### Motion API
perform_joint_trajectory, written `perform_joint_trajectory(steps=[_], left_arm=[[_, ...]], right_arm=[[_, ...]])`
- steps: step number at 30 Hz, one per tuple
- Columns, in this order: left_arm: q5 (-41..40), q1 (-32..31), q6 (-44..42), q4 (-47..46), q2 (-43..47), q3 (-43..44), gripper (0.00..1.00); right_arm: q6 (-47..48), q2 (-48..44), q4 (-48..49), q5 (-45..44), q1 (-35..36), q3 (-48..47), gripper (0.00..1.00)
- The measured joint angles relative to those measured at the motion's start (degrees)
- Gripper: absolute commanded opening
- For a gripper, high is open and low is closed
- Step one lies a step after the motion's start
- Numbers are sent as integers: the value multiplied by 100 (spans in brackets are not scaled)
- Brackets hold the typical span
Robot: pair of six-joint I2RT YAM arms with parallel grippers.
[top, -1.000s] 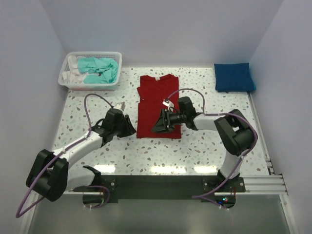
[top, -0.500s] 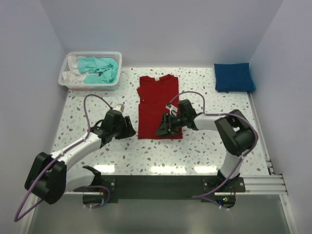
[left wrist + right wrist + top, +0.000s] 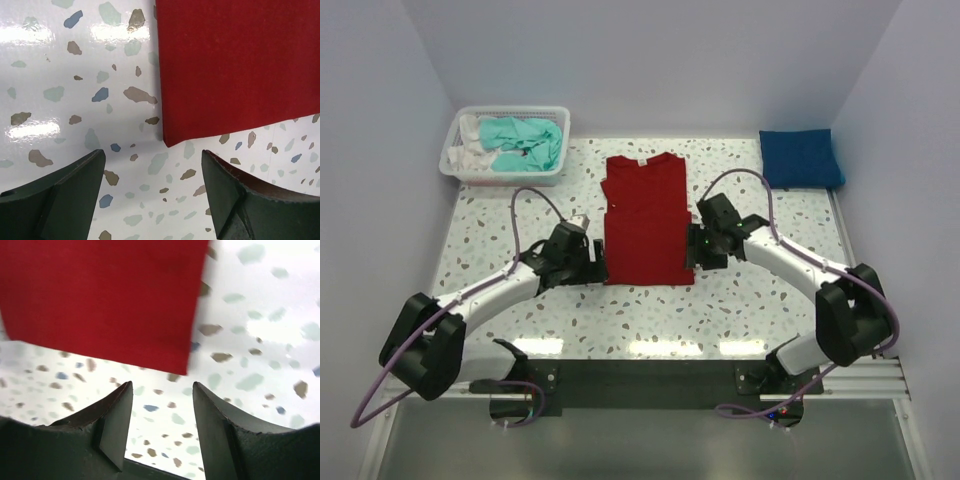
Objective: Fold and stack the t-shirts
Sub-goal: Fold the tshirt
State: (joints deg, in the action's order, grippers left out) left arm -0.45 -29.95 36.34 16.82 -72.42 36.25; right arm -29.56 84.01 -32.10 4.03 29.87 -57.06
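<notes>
The deep red t-shirt (image 3: 645, 215) lies folded into a long strip on the middle of the table, collar at the far end. Its near left corner shows in the left wrist view (image 3: 235, 65), its near right corner in the right wrist view (image 3: 100, 295). My left gripper (image 3: 597, 264) is open and empty just left of the shirt's near left corner (image 3: 152, 155). My right gripper (image 3: 695, 250) is open and empty just right of its near right edge (image 3: 162, 390). A royal blue t-shirt (image 3: 800, 158) lies folded at the far right. A teal t-shirt (image 3: 525, 140) lies crumpled in the basket.
A white mesh basket (image 3: 505, 172) stands at the far left and also holds some white cloth (image 3: 470, 150). The speckled table (image 3: 750, 300) has walls on three sides. The arm bases sit on a black rail at the near edge.
My right gripper has come off the red shirt and moved right to its near right edge. My left gripper has opened wider by the shirt's near left corner.
</notes>
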Motion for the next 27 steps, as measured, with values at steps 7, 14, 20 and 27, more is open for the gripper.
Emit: perform_joint_trajectory(steps=[7,14,20,27], left_arm=[[-190,-175,-13,162,-229,260,83],[-323,-201,-24,232,-345,437,83],[-341,-203,-61,295,-431,448,84],[-356,-212,-127,463,-544,529,84]], right_arm=[[-48,439,-348,-431,26,83,52],[-129,1056,-321,-470,251,20,51],[-199,1327,-319,-680,468,-81,49],[-258,1388,-332,-1027,634,-120,43]])
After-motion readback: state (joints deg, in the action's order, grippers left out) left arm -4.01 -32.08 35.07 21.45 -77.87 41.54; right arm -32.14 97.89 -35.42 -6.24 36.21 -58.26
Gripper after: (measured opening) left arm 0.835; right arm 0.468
